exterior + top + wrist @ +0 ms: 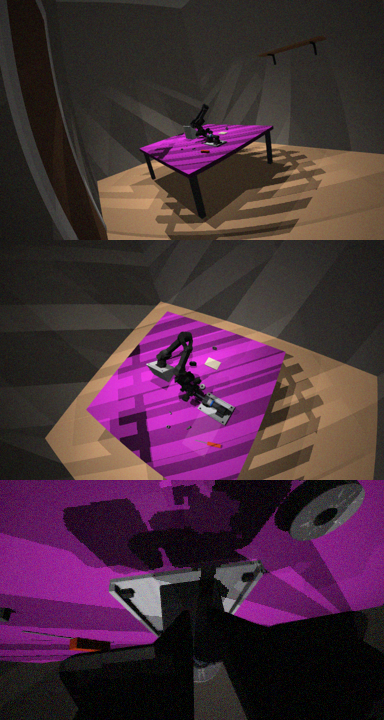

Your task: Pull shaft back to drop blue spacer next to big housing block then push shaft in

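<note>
The dark housing block (221, 409) (216, 140) stands on a light plate (212, 413) (145, 604). The blue spacer (210, 402) is still up in the dark assembly beside the housing, not on the table. Other spacers cannot be told apart. The grey shaft (199, 395) runs from the assembly to my gripper (197, 393) (201, 630). My gripper is shut on the shaft, close to the near edge of the plate. In the wrist view the dark fingers hide most of the shaft and the spacers. How deep the shaft sits in the housing is hidden.
A pale wheel-like disc (202, 386) (327, 516) is beside the gripper. An orange screwdriver (214, 444) (205, 151) (90, 644) lies beyond the plate. A cream card (212, 363) (222, 132), a black puck (192, 363) and a few small metal parts lie around.
</note>
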Motion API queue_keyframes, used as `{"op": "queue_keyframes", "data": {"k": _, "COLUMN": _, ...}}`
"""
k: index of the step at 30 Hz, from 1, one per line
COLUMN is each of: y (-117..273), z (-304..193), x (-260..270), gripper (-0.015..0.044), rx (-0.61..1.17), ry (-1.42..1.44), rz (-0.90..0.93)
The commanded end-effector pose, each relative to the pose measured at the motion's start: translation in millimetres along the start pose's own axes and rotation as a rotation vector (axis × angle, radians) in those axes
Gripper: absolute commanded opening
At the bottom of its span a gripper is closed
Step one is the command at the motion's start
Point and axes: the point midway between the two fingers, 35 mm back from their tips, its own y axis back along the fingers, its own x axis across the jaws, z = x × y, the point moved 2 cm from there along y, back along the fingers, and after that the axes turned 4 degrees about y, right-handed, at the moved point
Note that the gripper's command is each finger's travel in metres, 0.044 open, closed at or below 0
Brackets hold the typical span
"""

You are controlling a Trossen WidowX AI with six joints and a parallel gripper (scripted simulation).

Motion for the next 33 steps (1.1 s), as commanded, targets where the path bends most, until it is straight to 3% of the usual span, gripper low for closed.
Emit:
{"op": "queue_keyframes", "data": {"k": 1, "y": 1.2, "z": 2.0, "x": -0.1, "gripper": 0.0, "rx": -0.003, "ry": 0.002, "rz": 0.0}}
{"op": "queue_keyframes", "data": {"k": 33, "y": 3.5, "z": 4.3, "x": -0.2, "gripper": 0.0, "rx": -0.003, "ry": 0.002, "rz": 0.0}}
